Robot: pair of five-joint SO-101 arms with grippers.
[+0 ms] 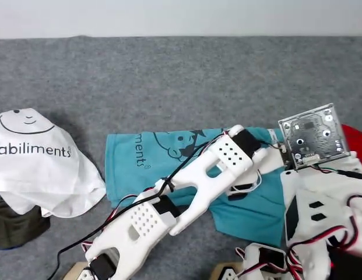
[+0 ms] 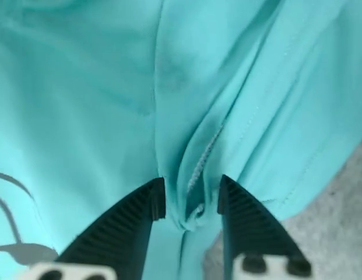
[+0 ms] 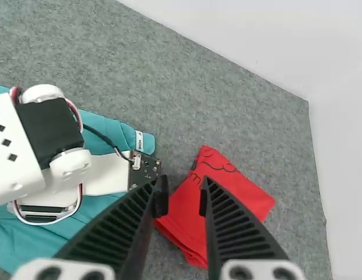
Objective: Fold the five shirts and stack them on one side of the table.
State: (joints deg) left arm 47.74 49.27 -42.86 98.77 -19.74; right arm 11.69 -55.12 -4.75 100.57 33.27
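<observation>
A teal shirt point(image 1: 134, 169) with a printed front lies spread across the middle of the grey table point(image 1: 186, 76). My left arm point(image 1: 186, 181) stretches over it toward its right side. In the left wrist view my left gripper point(image 2: 191, 198) is closing on a raised fold of the teal shirt point(image 2: 81, 116) near its hem. My right arm point(image 1: 320, 204) stands at the right. The right gripper point(image 3: 183, 192) hangs above a folded red shirt point(image 3: 233, 198), slightly open with nothing in it. Part of the red shirt point(image 1: 357, 139) peeks out at the right edge.
A crumpled white shirt point(image 1: 35, 163) with print lies at the left edge, on top of a dark olive garment point(image 1: 14, 224). The far half of the table is bare grey felt. A white wall point(image 3: 274, 41) borders the table's far side.
</observation>
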